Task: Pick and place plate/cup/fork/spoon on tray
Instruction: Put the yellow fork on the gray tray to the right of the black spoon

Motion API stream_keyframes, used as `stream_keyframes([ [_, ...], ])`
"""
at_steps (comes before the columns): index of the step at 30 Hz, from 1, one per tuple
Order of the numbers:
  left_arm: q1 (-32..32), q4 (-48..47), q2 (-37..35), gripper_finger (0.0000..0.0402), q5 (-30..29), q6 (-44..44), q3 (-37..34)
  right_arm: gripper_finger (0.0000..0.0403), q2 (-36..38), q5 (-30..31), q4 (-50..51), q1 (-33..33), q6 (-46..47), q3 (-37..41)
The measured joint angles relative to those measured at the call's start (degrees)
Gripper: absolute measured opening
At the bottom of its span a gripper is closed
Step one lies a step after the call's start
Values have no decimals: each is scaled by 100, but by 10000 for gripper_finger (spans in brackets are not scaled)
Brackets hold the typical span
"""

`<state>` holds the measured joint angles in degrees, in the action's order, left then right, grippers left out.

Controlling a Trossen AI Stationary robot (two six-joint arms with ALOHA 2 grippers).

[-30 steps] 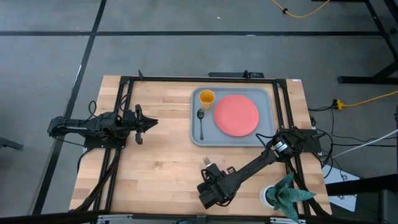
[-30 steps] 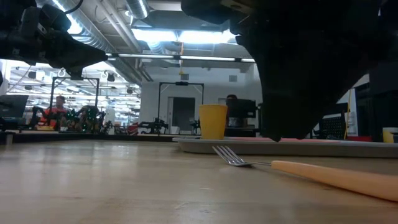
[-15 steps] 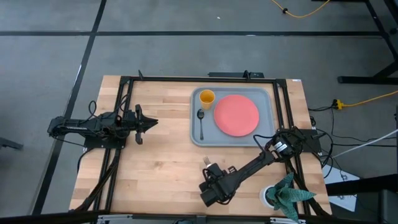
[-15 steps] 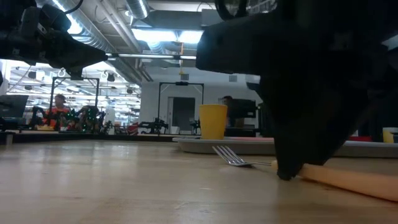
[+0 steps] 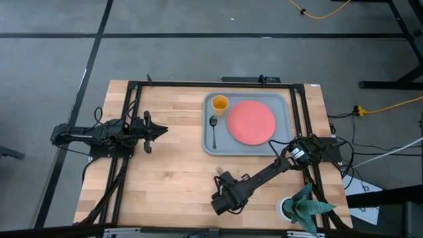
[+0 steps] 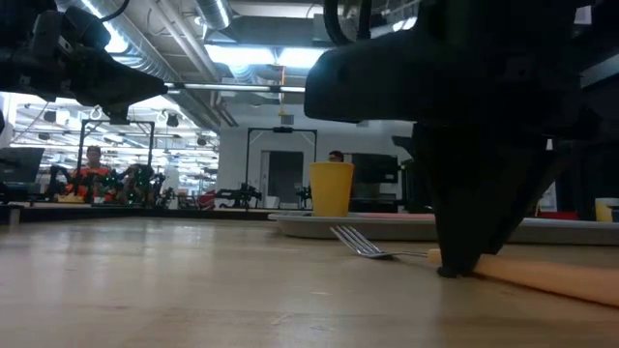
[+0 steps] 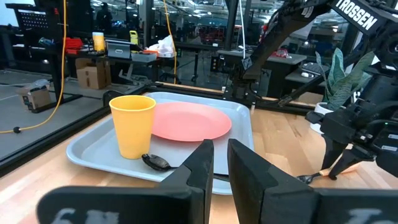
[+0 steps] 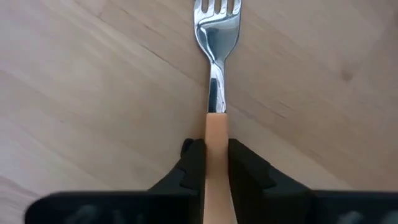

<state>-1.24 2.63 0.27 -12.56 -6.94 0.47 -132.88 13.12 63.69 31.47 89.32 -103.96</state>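
Currently the right gripper (image 8: 213,163) is down at the table (image 5: 165,165) near its front edge, its two dark fingers (image 8: 193,163) pressed against either side of the orange-tan handle of the fork (image 8: 214,93), pinching it just behind the metal neck. From the low camera the fork (image 6: 387,253) lies flat on the wood, tines clear of the gripper and toward the tray (image 6: 319,226). Overhead, the fork (image 5: 219,172) sits in front of the tray (image 5: 206,142), apart from it. On the tray, the plate (image 5: 251,121) occupies the right part, the cup (image 5: 219,103) stands upright in the far-left corner, and the spoon (image 5: 213,131) lies along the left side, just beside the plate. The left gripper (image 7: 221,165) waits over the table's left side, fingers pressed nearly together, holding nothing.
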Motion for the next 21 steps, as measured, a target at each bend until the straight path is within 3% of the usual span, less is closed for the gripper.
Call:
stream_keyframes([
  [13, 0, 0, -1, 41, 0, 0, -2, 46, -25, 249, -71, 7, 49, -113],
  [21, -2, 0, 0, 41, 0, 0, 0, 46, -37, 1217, 425, 73, 171, -630],
])
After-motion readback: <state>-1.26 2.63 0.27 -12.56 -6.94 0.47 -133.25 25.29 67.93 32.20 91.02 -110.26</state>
